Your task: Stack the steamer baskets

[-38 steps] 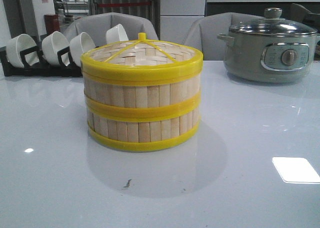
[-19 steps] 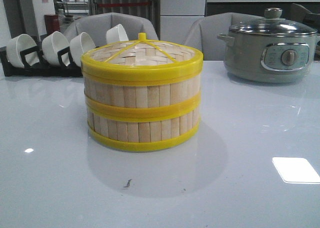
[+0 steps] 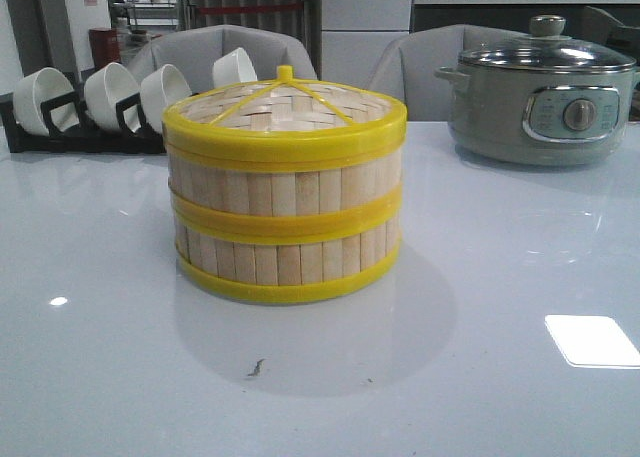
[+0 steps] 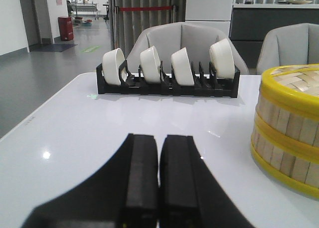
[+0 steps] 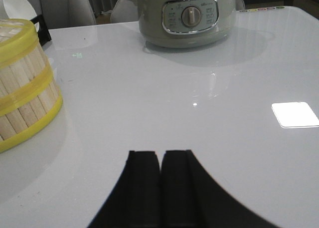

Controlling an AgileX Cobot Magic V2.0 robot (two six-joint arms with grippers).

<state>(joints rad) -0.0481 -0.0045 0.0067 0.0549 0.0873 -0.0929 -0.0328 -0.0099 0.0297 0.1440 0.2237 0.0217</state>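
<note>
Across the glossy white counter [image 3: 520, 267] we see the two steamer baskets [image 3: 285, 212] already stacked one on the other at the middle, with the woven lid [image 3: 285, 102] seated on the upper one. Far to the right stands the grey-green electric pot [image 3: 540, 92] under its glass cover, well apart from the stack. Far to the left, a black rack [image 3: 75, 137] holds white bowls [image 3: 110, 92] tipped on edge. From the wrist views we find both arms low over the counter and clear of the stack: the left claw [image 4: 159, 178] has its black fingers pressed together on nothing, left of the baskets, and the right claw [image 5: 159, 180] is likewise pressed together and empty, right of them.
</note>
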